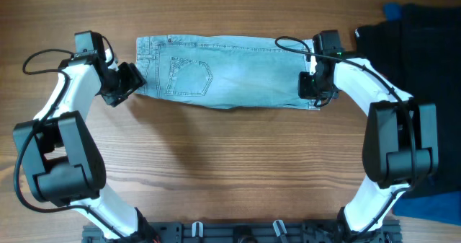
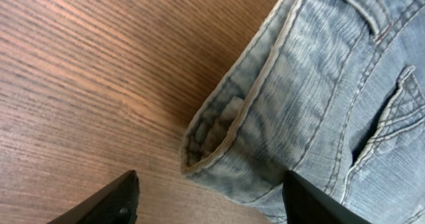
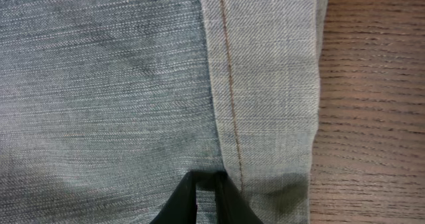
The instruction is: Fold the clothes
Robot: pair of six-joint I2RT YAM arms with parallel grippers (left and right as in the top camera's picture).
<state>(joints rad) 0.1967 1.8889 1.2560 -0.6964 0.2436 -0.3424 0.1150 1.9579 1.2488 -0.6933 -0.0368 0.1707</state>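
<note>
The denim shorts (image 1: 230, 70) lie flat across the far middle of the wooden table (image 1: 230, 164). A black garment (image 1: 410, 34) and dark blue fabric (image 1: 439, 200) are heaped behind the right arm. The left gripper (image 1: 132, 79) gapes wide astride the waistband corner, holding nothing. The right gripper (image 1: 311, 90) is pressed closed on the denim beside the hem; whether it pinches cloth cannot be told.

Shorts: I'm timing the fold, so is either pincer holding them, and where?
Left pincer is open at the waistband corner, holding nothing. Right pincer is shut at the leg hem; a pinch cannot be told.
</note>
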